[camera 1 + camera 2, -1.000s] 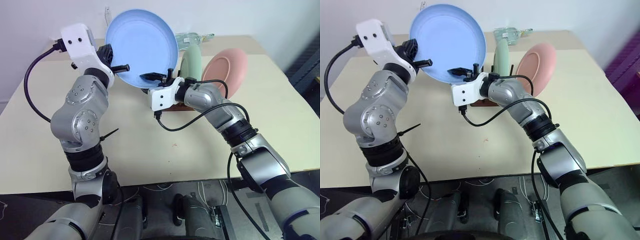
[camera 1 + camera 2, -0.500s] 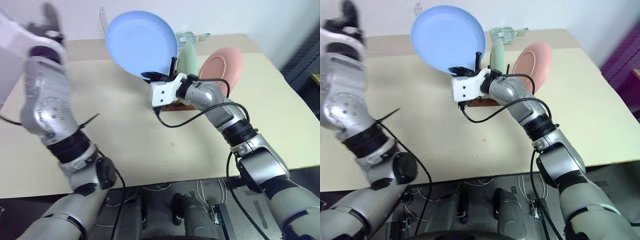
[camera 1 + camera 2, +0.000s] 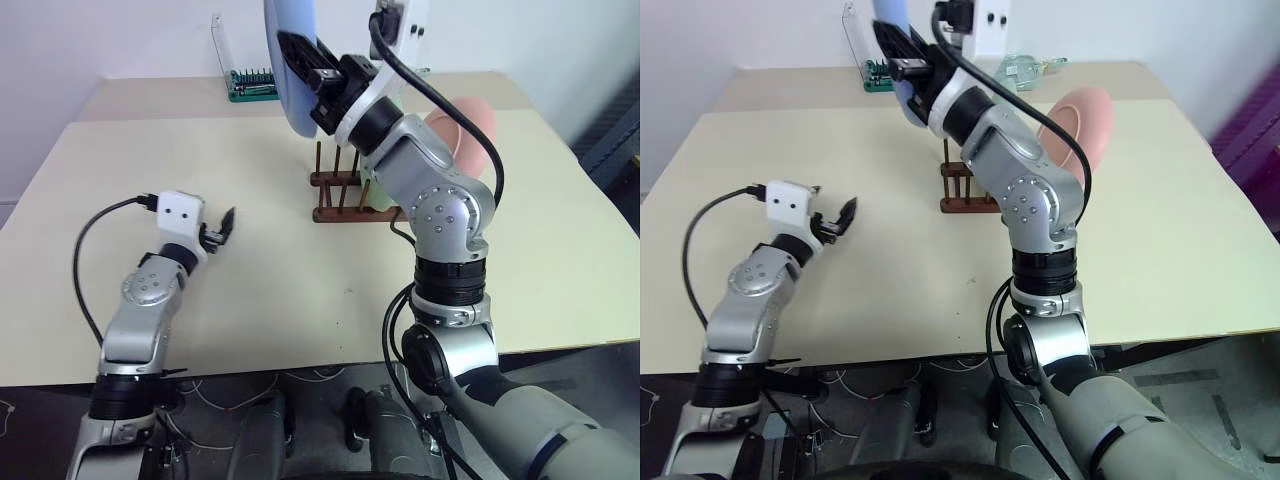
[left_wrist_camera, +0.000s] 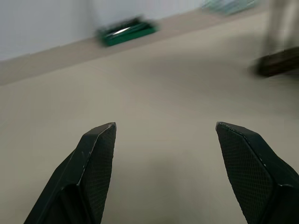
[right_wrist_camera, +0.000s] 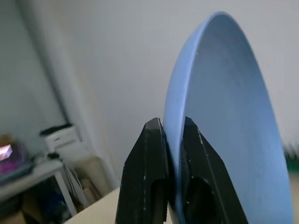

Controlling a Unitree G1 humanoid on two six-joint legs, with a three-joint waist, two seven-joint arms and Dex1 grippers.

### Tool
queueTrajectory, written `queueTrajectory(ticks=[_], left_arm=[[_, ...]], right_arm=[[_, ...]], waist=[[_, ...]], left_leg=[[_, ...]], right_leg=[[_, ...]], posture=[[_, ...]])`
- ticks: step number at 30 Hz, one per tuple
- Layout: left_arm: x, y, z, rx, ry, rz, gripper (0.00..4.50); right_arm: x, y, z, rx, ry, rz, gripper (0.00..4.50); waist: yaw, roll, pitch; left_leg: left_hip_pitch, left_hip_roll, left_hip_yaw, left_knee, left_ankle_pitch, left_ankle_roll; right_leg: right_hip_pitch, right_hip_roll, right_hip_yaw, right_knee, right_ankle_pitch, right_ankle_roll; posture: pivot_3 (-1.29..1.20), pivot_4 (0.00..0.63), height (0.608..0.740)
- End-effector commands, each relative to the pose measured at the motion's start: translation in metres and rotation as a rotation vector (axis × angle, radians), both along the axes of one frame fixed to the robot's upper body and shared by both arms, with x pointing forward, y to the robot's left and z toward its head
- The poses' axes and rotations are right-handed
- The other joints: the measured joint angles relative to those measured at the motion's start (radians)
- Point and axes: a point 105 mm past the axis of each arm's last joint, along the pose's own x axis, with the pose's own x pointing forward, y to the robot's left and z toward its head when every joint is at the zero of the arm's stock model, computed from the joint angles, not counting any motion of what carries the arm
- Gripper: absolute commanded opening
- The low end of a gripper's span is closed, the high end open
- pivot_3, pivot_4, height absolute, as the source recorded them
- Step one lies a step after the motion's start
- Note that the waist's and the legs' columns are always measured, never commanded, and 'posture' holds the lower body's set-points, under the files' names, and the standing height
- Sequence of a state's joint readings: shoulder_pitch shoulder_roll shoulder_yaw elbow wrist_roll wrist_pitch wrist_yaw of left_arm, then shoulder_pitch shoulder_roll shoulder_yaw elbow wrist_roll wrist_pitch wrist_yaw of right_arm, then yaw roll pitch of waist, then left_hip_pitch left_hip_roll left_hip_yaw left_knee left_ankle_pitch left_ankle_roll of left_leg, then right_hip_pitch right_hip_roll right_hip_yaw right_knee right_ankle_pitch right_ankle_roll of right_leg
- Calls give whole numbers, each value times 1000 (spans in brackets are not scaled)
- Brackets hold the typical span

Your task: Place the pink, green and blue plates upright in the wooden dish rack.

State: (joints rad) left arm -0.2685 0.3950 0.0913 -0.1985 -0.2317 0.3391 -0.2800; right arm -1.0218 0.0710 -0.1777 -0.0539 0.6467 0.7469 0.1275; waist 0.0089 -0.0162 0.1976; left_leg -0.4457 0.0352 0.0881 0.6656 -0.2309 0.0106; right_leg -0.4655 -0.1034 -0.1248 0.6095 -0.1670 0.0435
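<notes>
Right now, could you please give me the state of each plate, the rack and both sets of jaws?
Light blue round plate: lifted edge-on, clamped by right gripper.
Salmon pink round plate: standing in the rack.
Dark wooden dish rack: near pegs free.
Left gripper: jaws open, holding nothing, low over the table.

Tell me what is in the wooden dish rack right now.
In the wooden dish rack, bare pegs stand at the near end. The pink plate leans at the far end, partly covered by the right arm. The blue plate is above it, clamped in the right gripper. The green plate is hidden.
</notes>
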Motion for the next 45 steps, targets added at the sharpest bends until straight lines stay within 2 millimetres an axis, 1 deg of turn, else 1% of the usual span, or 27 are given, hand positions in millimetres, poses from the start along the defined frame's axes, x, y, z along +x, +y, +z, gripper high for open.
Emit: queueTrajectory(ticks=[1, 4, 6, 11, 14, 18, 20, 21, 24, 26, 28, 30, 33, 36, 37, 40, 41, 43, 45], left_arm=[[-20, -26, 7, 8, -24, -207, 3472], [-27, -32, 2, 25, 13, -275, 3472], [-27, -33, -2, 41, 32, -285, 3472], [-26, -36, -3, 34, 39, -292, 3472], [-25, -39, -4, 35, 42, -294, 3472], [-26, -42, -5, 28, 46, -303, 3472], [-26, -43, -6, 25, 48, -304, 3472], [-26, -43, -6, 24, 49, -305, 3472], [-26, -44, -6, 20, 50, -307, 3472], [-26, -45, -6, 19, 49, -308, 3472], [-26, -45, -5, 16, 47, -309, 3472], [-26, -45, -5, 14, 47, -309, 3472], [-26, -45, -5, 11, 46, -308, 3472], [-26, -46, -6, 11, 45, -307, 3472], [-26, -46, -5, 10, 44, -307, 3518], [-26, -45, -5, 8, 43, -302, 3537], [-27, -45, -6, 7, 44, -302, 3537], [-27, -45, -6, 8, 45, -302, 3537], [-27, -45, -7, 8, 46, -303, 3537]], right_arm=[[6, -13, 0, 66, 95, -58, 0], [13, -19, -8, 77, 163, -92, 0], [14, -21, -11, 76, 187, -104, 0], [17, -20, -21, 93, 273, -90, 0], [17, -20, -18, 81, 250, -96, 0], [7, -18, 3, 74, 135, -92, 0], [2, -16, 11, 91, 116, -69, 0], [0, -14, 13, 97, 114, -57, 0], [0, -12, 11, 98, 127, -43, 0], [3, -12, 5, 98, 151, -50, 0], [11, -12, -11, 82, 204, -72, 0], [15, -12, -19, 71, 231, -84, 0], [23, -9, -37, 60, 317, -87, 0], [27, -9, -41, 58, 336, -99, 0], [28, -9, -40, 55, 333, -101, 354], [25, -7, -30, 42, 283, -90, 1477], [23, -7, -24, 34, 252, -91, 2096], [18, -6, -12, -28, 151, -106, 3004], [14, -6, -3, -93, 59, -121, 3004]], waist=[[-8, 1, 0], [-21, 1, 1], [-23, 2, 1], [-23, 2, 0], [-23, 2, 0], [-25, 2, 1], [-26, 3, 1], [-25, 3, 1], [-24, 3, 1], [-21, 3, 1], [-22, 3, 1], [-22, 3, 1], [-23, 3, 1], [-23, 3, 1], [-23, 3, 1], [-23, 3, 1], [-23, 3, 1], [-22, 3, 1], [-22, 3, 1]], left_leg=[[0, 0, 1, 0, 0, 0], [0, 0, 2, -2, 2, 4], [1, 1, 2, -2, 2, 4], [2, 2, 2, -1, 3, 4], [2, 2, 2, -1, 3, 4], [2, 2, 2, -1, 3, 4], [2, 2, 2, -1, 2, 4], [2, 2, 2, -1, 2, 4], [2, 2, 2, -1, 2, 4], [1, 2, 2, -1, 2, 4], [1, 2, 2, -1, 2, 4], [1, 2, 2, -1, 2, 4], [1, 2, 2, -1, 2, 4], [1, 2, 2, -1, 2, 4], [1, 2, 2, -1, 2, 4], [1, 2, 2, -1, 2, 4], [1, 2, 2, -1, 2, 4], [1, 2, 2, -1, 2, 4], [1, 2, 2, -1, 2, 4]], right_leg=[[-1, 1, -1, 1, 0, 0], [-1, 4, -1, 3, 0, 1], [-1, 5, -1, 3, 0, 2], [0, 6, 0, 3, -2, 5], [0, 6, 0, 3, -2, 5], [0, 6, 0, 3, -2, 5], [-1, 6, 0, 3, -2, 5], [-1, 6, 0, 3, -2, 5], [-1, 6, 0, 3, -2, 5], [0, 6, 0, 2, -2, 5], [0, 6, 0, 2, -2, 5], [0, 6, 0, 2, -2, 5], [0, 6, 0, 2, -2, 5], [-1, 6, 0, 2, -2, 5], [-1, 6, 0, 2, -2, 5], [-1, 6, 0, 2, -2, 5], [-1, 6, 0, 2, -2, 5], [-1, 6, 0, 2, -2, 5], [-1, 6, 0, 2, -2, 5]], posture=[[0, 150, 730], [0, 150, 730], [0, 150, 730], [0, 150, 730], [0, 150, 730], [0, 150, 730], [0, 150, 730], [0, 150, 730], [0, 150, 730], [0, 150, 730], [0, 150, 730], [0, 150, 730], [0, 150, 730], [0, 150, 730], [0, 150, 730], [0, 150, 730], [0, 150, 730], [0, 150, 730], [0, 150, 730]])
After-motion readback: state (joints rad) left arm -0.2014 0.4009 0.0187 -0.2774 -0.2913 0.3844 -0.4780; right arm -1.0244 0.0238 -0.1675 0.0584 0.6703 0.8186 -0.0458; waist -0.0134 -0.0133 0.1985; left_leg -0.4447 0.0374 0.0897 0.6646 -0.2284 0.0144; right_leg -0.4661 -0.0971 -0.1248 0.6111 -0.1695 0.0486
